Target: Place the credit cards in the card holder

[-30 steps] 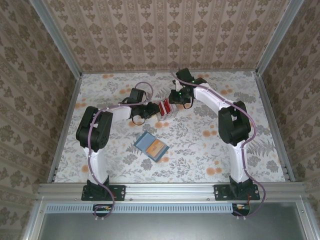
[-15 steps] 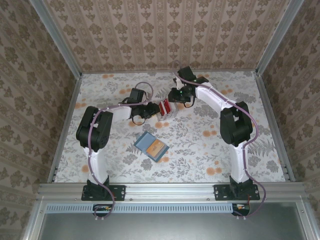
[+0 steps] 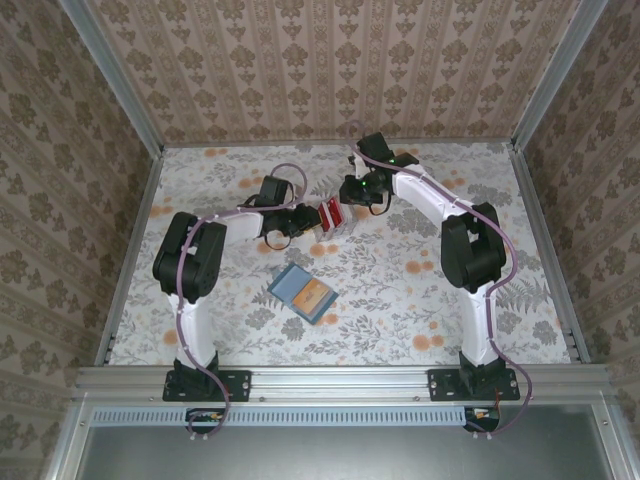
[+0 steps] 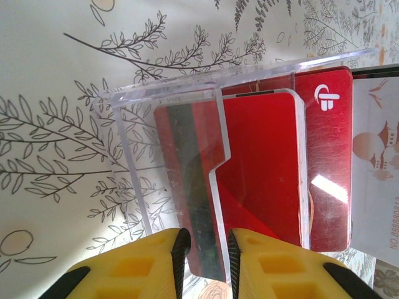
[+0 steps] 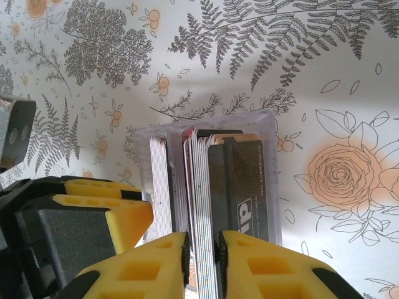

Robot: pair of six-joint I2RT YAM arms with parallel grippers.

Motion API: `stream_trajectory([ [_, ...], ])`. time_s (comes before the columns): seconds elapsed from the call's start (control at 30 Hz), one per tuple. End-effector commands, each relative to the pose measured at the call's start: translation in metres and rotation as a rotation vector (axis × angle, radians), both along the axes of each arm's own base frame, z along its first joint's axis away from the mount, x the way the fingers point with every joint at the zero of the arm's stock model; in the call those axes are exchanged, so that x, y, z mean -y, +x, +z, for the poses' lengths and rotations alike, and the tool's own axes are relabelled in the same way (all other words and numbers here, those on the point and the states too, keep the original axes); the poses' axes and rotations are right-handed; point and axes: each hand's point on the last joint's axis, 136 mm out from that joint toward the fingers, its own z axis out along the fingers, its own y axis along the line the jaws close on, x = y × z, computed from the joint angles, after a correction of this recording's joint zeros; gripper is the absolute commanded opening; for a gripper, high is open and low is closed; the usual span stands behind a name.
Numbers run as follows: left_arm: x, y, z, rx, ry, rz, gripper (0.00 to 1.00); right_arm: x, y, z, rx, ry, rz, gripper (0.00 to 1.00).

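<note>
The credit cards (image 3: 331, 216) stand on edge in a clear plastic stand (image 4: 174, 106) at mid-table. In the left wrist view a red card (image 4: 262, 168) sits behind the stand's divider. My left gripper (image 4: 206, 261) is part open around the stand's wall and that card's striped end. In the right wrist view my right gripper (image 5: 203, 261) is closing on several cards (image 5: 202, 180) in the row, beside a dark card (image 5: 246, 187). The card holder (image 3: 302, 293), teal with an orange pocket, lies open on the table nearer the bases, apart from both grippers (image 3: 303, 222) (image 3: 350, 203).
The floral table cover (image 3: 420, 290) stretches around the stand, bounded by metal rails and patterned walls (image 3: 320, 70). The left arm's yellow finger (image 5: 100, 212) sits close against the stand's left side in the right wrist view.
The right wrist has shifted slightly at the stand. The left arm, the stand and the card holder have stayed put.
</note>
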Motion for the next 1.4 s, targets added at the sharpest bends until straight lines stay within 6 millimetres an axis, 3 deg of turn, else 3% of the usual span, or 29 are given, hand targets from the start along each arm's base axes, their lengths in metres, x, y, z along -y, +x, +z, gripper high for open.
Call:
stream_trajectory([
  [0.0,0.009,0.0,-0.002,-0.011,-0.014,-0.016,0.27,0.001,0.001,0.001,0.01,0.001,0.005,0.2],
  [0.17,0.009,0.0,-0.003,-0.012,-0.012,-0.016,0.27,0.003,0.001,-0.001,0.01,-0.016,0.002,0.14],
  [0.2,0.02,-0.009,-0.002,-0.012,-0.013,-0.045,0.27,0.004,0.001,-0.001,0.01,-0.02,0.001,0.13],
  [0.47,0.02,-0.009,0.0,-0.009,-0.014,-0.046,0.27,0.012,0.003,0.001,0.028,-0.063,-0.013,0.04],
  [1.1,0.018,-0.01,0.002,-0.004,-0.008,-0.042,0.27,0.026,0.003,0.036,0.102,-0.054,-0.031,0.01],
  [1.37,0.013,-0.014,0.016,0.013,0.004,-0.037,0.29,0.033,0.002,0.04,0.111,-0.041,-0.046,0.01],
])
